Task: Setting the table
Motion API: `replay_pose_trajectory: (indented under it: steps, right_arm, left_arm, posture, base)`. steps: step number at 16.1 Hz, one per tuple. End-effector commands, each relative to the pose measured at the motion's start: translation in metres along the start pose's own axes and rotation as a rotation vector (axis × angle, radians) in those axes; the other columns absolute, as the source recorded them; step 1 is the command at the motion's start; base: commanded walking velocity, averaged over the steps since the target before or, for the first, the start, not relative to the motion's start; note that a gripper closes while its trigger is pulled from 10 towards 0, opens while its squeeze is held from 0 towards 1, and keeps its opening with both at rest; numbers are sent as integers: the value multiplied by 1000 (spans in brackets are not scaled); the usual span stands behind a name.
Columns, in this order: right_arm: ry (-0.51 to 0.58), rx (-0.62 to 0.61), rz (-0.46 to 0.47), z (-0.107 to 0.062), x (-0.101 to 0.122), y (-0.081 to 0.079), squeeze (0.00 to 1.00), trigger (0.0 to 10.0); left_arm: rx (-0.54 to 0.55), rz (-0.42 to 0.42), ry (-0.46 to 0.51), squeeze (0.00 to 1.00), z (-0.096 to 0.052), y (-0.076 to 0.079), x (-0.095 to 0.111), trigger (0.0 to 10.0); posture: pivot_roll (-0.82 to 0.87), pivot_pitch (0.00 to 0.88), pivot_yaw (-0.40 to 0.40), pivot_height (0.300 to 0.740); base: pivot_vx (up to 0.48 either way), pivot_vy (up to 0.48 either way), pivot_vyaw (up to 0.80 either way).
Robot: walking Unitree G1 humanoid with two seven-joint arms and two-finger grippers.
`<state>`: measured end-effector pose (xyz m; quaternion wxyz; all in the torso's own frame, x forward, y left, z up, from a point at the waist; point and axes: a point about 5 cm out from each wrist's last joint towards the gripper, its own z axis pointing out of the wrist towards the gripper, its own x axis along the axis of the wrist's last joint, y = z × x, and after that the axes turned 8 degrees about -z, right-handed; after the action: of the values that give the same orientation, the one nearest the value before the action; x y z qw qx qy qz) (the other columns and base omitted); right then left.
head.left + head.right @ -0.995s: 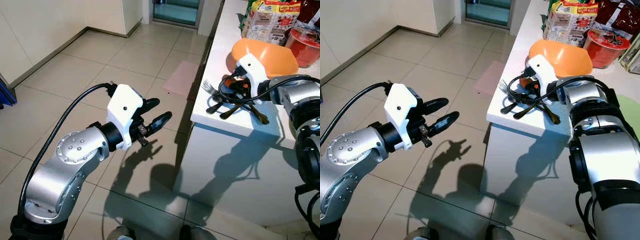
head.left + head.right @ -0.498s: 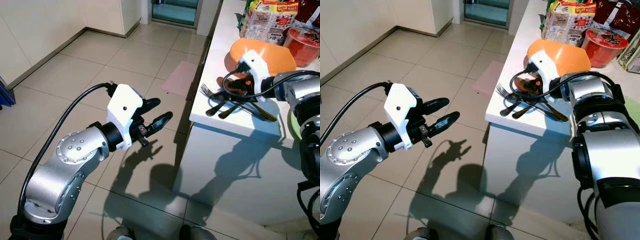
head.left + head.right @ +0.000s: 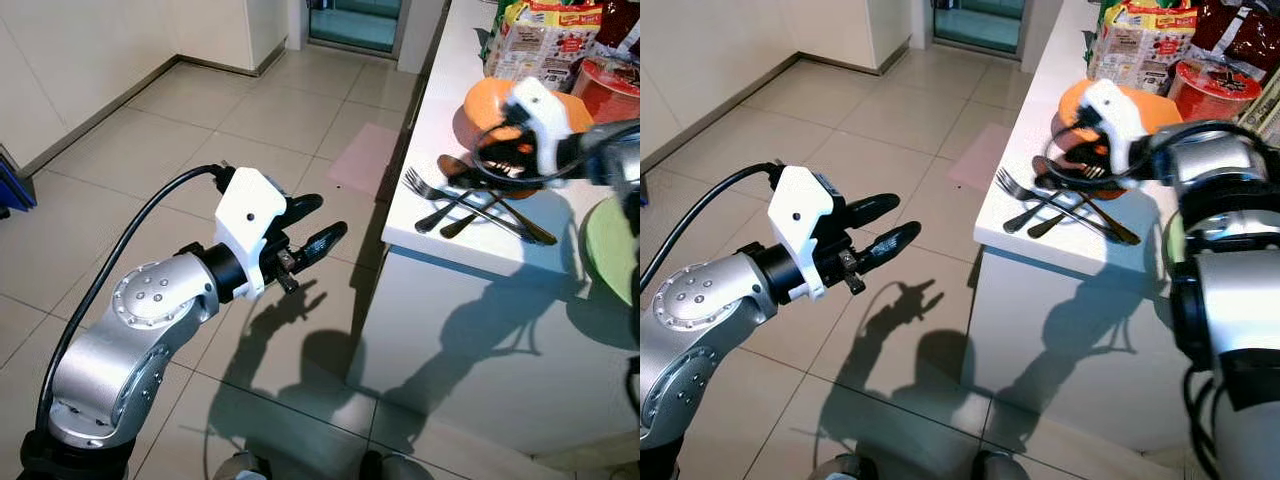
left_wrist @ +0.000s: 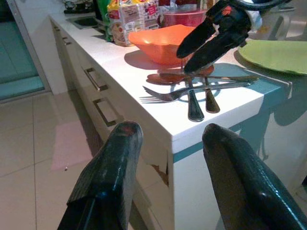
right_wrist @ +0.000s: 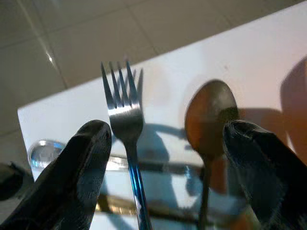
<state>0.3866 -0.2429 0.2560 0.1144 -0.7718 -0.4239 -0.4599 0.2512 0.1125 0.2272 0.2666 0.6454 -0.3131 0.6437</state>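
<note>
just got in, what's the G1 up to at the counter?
Setting the table, cutlery stage. The right gripper hovers open just above the cutlery lying crossed near the corner of the white counter, beside the orange bowl; a fork and a spoon lie between its fingers, nothing gripped. The left gripper is held out open over the tiled floor, holding nothing.

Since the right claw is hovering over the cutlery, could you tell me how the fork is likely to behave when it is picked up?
The fork looks like polished metal, so probably stiff but slippery between the claw's smooth fingers. It lies with its handle on top of other utensils, so it should lift free of them. It sits near the counter edge and could slide off if nudged.
</note>
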Motion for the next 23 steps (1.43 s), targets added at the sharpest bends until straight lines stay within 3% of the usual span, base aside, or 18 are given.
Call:
replay_pose_trajectory:
  steps: [1,7,10,12,15,16,17,19,20,23]
  right_arm:
    - [-18,30,-19,-6,1,1,0,10000]
    - [-84,123,16,-2,-20,-7,0,10000]
    - [-86,132,29,3,-23,-10,0,9451]
    - [-86,146,38,9,-26,-14,0,7373]
    - [-89,154,37,13,-27,-17,0,6627]
    - [-88,152,37,16,-28,-18,0,5765]
    - [-85,145,42,17,-28,-19,0,4275]
    - [-89,142,41,18,-28,-19,0,2196]
    - [-94,138,39,18,-28,-19,0,275]
    - [-98,133,40,18,-28,-18,0,0]
  left_arm:
    - [-25,21,11,0,-1,5,4,10000]
    - [-42,22,11,0,1,7,5,10000]
    - [-49,21,10,0,2,8,5,10000]
    - [-58,20,2,0,3,10,4,10000]
    - [-59,20,1,0,3,10,4,10000]
    - [-59,20,1,0,3,10,4,10000]
    - [-58,21,0,0,3,10,4,10000]
    - [-56,22,0,0,3,10,4,10000]
    - [-56,22,0,0,4,10,4,10000]
    - [-54,23,-1,0,4,10,4,10000]
  posture:
    - [-4,103,-45,740]
    - [-10,96,-35,740]
    - [-11,96,-33,740]
    - [-10,98,-32,740]
    - [-10,99,-33,740]
    - [-9,101,-33,740]
    - [-8,101,-35,740]
    - [-8,102,-35,740]
    - [-9,102,-36,740]
    - [-9,104,-37,740]
  base:
    - [0,0,0]
    - [0,0,0]
    - [0,0,0]
    - [0,0,0]
    - [0,0,0]
    - [0,0,0]
    - [0,0,0]
    - [0,0,0]
    - [0,0,0]
    - [0,0,0]
